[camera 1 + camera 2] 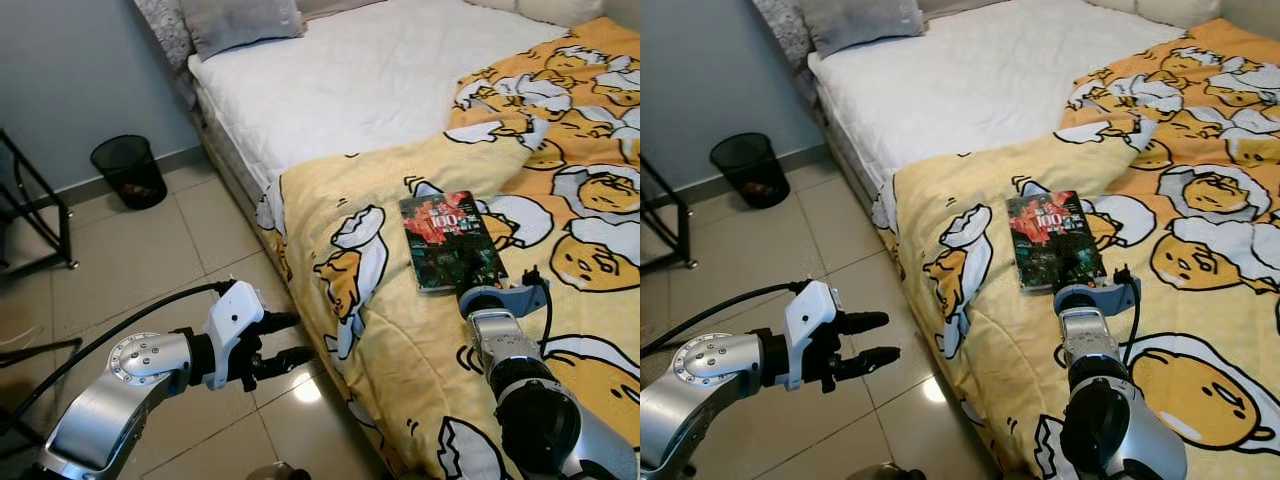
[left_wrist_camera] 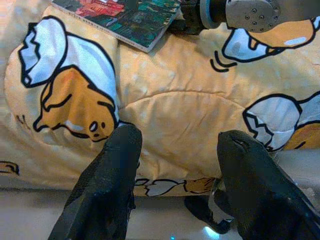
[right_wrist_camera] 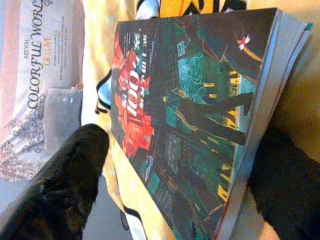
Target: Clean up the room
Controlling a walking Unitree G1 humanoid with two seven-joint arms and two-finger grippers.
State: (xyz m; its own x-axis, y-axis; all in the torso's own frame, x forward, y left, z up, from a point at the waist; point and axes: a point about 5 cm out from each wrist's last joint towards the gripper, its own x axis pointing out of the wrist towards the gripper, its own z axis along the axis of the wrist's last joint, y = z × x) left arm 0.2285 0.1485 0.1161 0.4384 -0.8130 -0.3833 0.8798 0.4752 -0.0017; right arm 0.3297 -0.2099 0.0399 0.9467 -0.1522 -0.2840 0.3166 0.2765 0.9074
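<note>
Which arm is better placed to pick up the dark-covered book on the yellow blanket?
The right. The right gripper already straddles the dark-covered paperback book on the yellow cartoon-print blanket, fingers open either side. The left gripper hovers open over the floor beside the bed.

Bedroom, bed point(image 1: 350, 80), pillow point(image 1: 235, 22), tiled floor point(image 1: 130, 270)

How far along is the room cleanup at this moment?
Early stage. Nothing looks put away yet. In hand: the right gripper, jaws open, straddles the book lying on the yellow blanket. The left gripper hovers open over the floor. Left: grasping and moving the book.
</note>
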